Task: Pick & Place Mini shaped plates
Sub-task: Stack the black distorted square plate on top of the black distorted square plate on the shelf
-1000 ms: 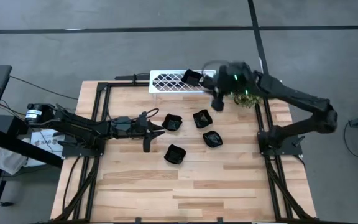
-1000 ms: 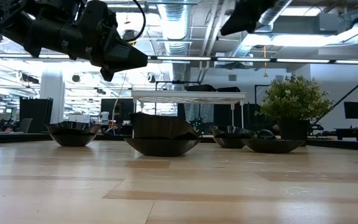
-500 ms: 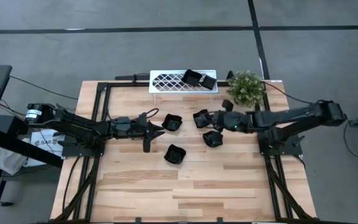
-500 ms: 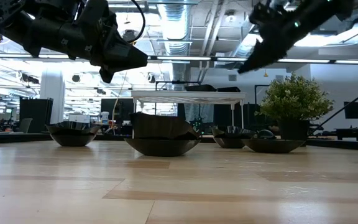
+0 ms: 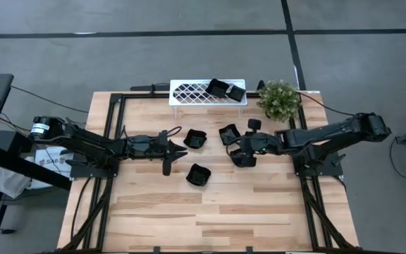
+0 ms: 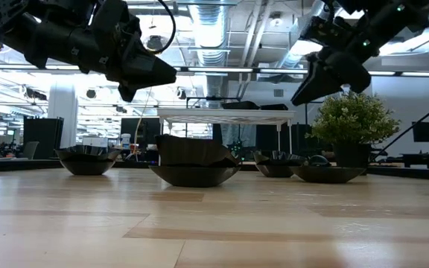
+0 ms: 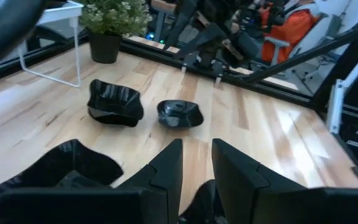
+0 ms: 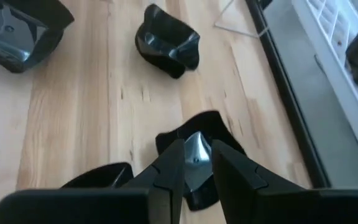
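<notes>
right wrist view | my right tool (image 8: pixel 191 163) slightly apart, empty, above a glossy mini plate (image 8: pixel 197 140) on desk (image 8: pixel 73 112) | stiff, light, slick, probably breakable: pinch raised rim | left tool (image 5: pixel 169 150) slightly apart, waiting

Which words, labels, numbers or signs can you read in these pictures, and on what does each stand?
Dark lettering on the white panel beside the left arm's base: too small to read.
Nothing written shows on the glossy black mini shaped plates, the white lattice rack or the wooden table.
</notes>
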`<action>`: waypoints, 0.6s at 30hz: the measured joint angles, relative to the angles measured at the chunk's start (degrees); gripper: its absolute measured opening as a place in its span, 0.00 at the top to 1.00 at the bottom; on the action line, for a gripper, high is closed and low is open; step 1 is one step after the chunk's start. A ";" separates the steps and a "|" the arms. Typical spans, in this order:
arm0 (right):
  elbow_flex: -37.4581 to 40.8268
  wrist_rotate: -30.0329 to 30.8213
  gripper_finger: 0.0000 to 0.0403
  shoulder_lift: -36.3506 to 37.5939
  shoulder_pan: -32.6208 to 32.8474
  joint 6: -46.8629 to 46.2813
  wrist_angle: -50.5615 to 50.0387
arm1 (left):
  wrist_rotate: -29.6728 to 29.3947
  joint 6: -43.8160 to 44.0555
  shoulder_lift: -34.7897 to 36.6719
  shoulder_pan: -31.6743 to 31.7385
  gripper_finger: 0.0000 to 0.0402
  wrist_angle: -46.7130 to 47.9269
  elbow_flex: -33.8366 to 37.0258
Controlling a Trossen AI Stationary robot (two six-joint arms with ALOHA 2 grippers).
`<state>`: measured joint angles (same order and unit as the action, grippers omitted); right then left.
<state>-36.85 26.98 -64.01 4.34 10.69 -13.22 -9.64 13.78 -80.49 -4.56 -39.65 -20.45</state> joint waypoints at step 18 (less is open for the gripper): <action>0.03 -6.55 0.81 -10.06 -2.65 8.49 0.50 | -4.47 0.20 -6.64 0.02 0.78 -5.60 -0.09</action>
<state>-36.82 20.43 -74.08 1.69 19.18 -12.72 -14.11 13.98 -87.13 -4.54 -45.25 -20.53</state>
